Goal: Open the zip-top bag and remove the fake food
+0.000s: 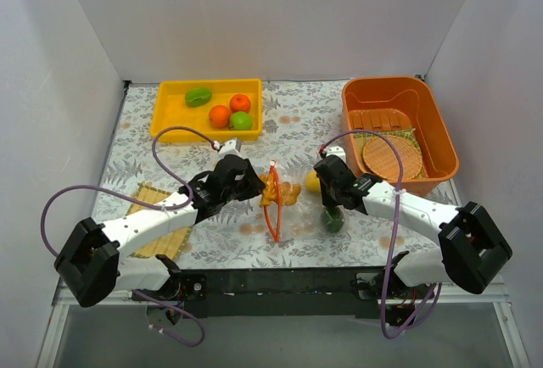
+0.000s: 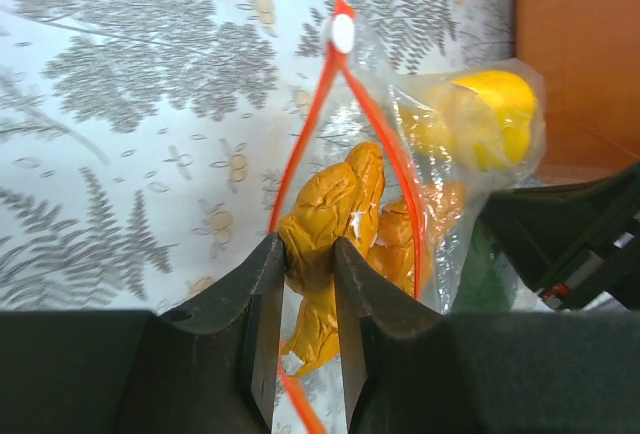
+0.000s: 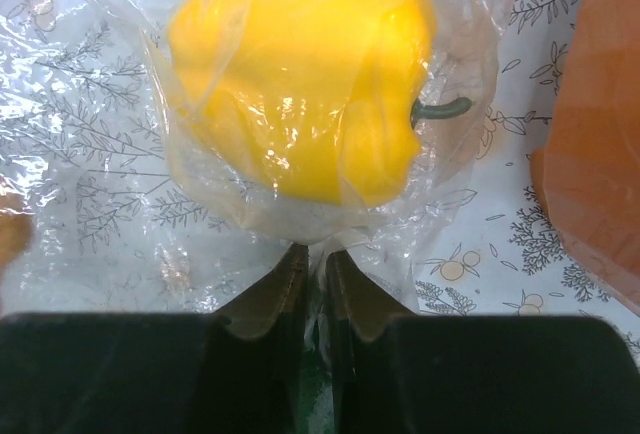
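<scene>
The clear zip-top bag (image 1: 293,207) lies between my arms, its orange-red zip strip (image 1: 271,207) standing open in a loop. My left gripper (image 2: 308,254) reaches into the mouth and is shut on the tan-brown lumpy piece (image 2: 330,209), seen from above at the bag's mouth (image 1: 280,192). My right gripper (image 3: 311,259) is shut on a fold of the bag's plastic (image 3: 330,229) just below the yellow pepper (image 3: 300,79) inside it. A dark green piece (image 1: 332,220) lies in the bag under my right arm. A dark green piece, orange balls (image 1: 230,109) and a bright green ball (image 1: 241,120) sit in the yellow bin.
The yellow bin (image 1: 178,122) stands at the back left. An orange tub (image 1: 437,143) at the back right holds wooden slats and a round woven disc (image 1: 391,157). A woven straw mat (image 1: 157,236) lies under my left arm. White walls enclose the table.
</scene>
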Tool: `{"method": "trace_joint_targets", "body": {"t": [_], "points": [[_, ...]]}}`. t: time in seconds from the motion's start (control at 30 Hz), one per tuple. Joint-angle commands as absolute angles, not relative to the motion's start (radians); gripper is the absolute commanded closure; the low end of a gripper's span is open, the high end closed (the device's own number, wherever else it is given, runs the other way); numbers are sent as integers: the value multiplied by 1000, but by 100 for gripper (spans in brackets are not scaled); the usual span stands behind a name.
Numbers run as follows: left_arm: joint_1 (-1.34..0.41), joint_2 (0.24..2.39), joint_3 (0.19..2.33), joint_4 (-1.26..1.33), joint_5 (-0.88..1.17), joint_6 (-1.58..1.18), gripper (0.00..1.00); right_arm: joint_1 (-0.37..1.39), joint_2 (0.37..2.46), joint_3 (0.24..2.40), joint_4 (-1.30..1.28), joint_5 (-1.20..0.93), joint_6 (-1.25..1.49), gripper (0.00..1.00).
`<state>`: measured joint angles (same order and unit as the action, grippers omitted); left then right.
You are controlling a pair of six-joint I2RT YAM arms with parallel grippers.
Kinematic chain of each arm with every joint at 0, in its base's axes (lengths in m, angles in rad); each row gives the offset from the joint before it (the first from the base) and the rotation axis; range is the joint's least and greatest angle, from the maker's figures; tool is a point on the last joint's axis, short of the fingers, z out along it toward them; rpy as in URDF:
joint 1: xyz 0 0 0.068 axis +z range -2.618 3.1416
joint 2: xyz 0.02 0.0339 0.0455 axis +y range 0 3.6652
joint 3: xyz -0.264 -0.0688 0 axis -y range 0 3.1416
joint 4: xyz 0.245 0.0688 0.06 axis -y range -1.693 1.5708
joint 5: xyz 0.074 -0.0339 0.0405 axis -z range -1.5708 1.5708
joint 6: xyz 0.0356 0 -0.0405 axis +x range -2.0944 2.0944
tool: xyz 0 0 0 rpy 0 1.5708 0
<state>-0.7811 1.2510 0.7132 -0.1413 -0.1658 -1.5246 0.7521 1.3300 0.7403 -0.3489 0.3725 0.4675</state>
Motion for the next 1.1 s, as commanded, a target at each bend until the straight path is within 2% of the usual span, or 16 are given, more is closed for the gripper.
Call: {"method": "trace_joint_targets", "body": {"t": [0.0, 0.37, 0.5, 0.6, 0.83, 1.07], "points": [[-785, 1184, 784, -386, -333, -1522, 100, 747, 1287, 775, -382, 422, 485, 80], [-781, 1134, 962, -781, -621, -1588, 100, 747, 1285, 801, -413, 427, 485, 81], [-721, 1163, 1040, -790, -652, -1546, 100, 747, 1289, 795, -403, 423, 477, 81], [-614, 1190, 1092, -715, -615, -1480, 100, 747, 1293, 802, -403, 420, 466, 81], [-306, 1438, 1290, -546, -506, -1416, 100, 747, 1272, 819, -410, 408, 434, 81], [-120, 1783, 1520, -485, -472, -1451, 100, 749, 1246, 821, -402, 377, 410, 81]]}}
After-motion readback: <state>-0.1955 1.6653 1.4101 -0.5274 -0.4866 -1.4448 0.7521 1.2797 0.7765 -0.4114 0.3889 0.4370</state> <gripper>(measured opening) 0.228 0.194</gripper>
